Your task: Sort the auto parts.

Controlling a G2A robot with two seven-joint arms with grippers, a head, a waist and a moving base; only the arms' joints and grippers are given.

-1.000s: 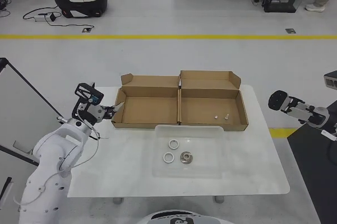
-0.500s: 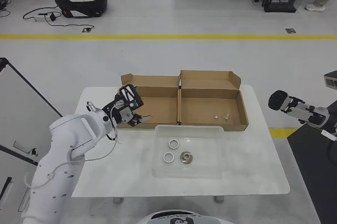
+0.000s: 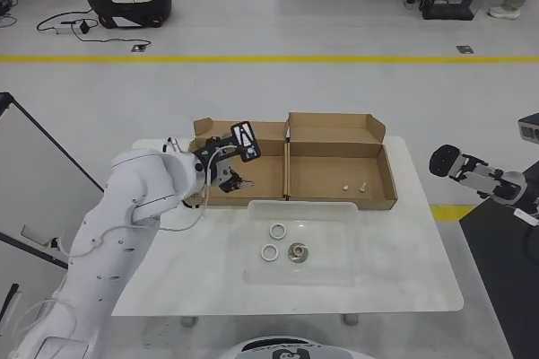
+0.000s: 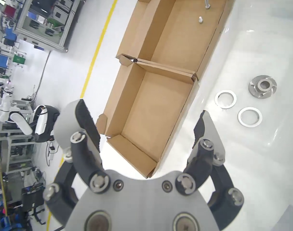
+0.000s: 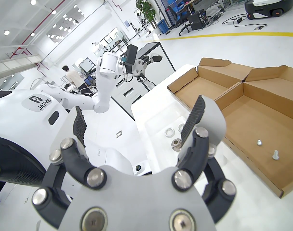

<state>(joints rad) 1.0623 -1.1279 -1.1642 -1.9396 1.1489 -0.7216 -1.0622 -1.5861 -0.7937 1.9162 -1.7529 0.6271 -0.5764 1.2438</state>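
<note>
Top view puts my left gripper point(image 3: 233, 182) above the left box point(image 3: 238, 149), jaws spread wide with nothing between them; the left wrist view shows the same bare gap. My right gripper point(image 3: 486, 175) hangs out past the table's edge on the other side, also wide open and empty. Two bolts point(image 3: 345, 188) lie in the right box point(image 3: 336, 170). The left box has nothing in it. Two rings point(image 3: 271, 231) and a hub point(image 3: 297, 253) sit in the clear tray point(image 3: 300, 205) just in front of the boxes.

I judge the sorting partly done: bolts filed, tray parts waiting, and me between picks. The next move, as I read it, calls for bringing the left gripper over the tray and down onto a ring. The rings lie flat and thin, so I'd want one finger inside the rim and one outside, keeping clear of the tray wall.

The table point(image 3: 404, 260) is white and glossy. Around it is pale grey floor with a yellow line point(image 3: 269, 59), and a dark-framed panel point(image 3: 18, 161) stands beside the table on my left
</note>
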